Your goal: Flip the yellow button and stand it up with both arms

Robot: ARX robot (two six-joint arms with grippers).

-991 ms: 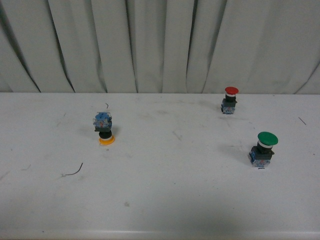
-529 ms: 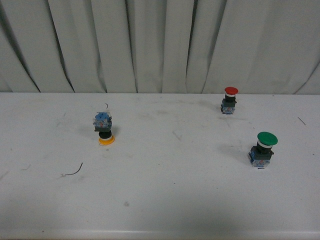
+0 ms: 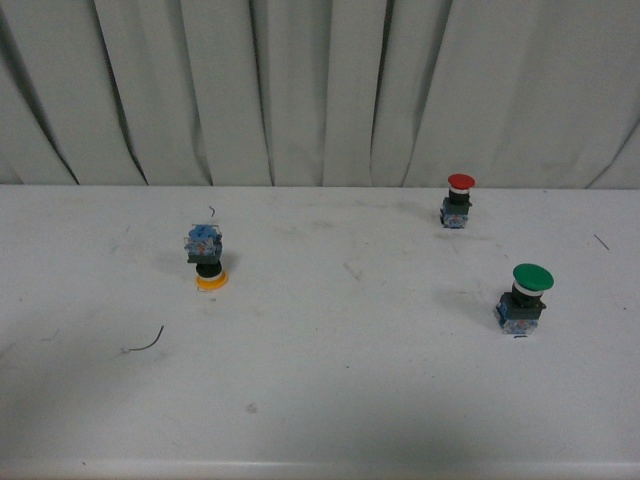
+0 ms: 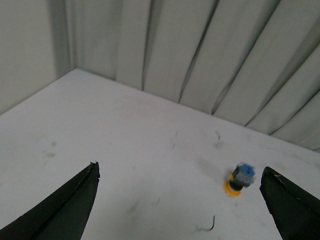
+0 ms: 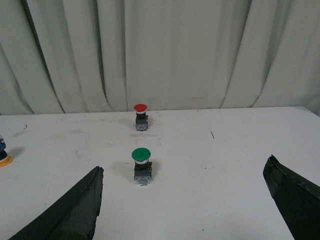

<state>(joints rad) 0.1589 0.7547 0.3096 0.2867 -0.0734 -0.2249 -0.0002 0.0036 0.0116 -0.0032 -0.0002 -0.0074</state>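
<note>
The yellow button point(image 3: 206, 256) stands upside down on the white table point(image 3: 330, 380), left of centre, yellow cap on the surface and blue-grey block on top. It also shows in the left wrist view as the yellow button point(image 4: 240, 178), and at the edge of the right wrist view point(image 5: 3, 156). Neither arm appears in the front view. My left gripper point(image 4: 180, 172) is open, well short of the button, which lies close to one fingertip point(image 4: 272, 181) in the picture. My right gripper point(image 5: 185, 175) is open with nothing between its fingers.
A red-capped button point(image 3: 459, 200) stands upright at the back right, and a larger green-capped button point(image 3: 524, 298) nearer on the right. Both show in the right wrist view, red-capped button point(image 5: 141, 116) and green-capped button point(image 5: 141, 165). A thin dark wire scrap point(image 3: 148, 343) lies front left. Grey curtains point(image 3: 320, 90) hang behind the table.
Nothing on the table has visibly moved. The front view has drifted by a few pixels only.
</note>
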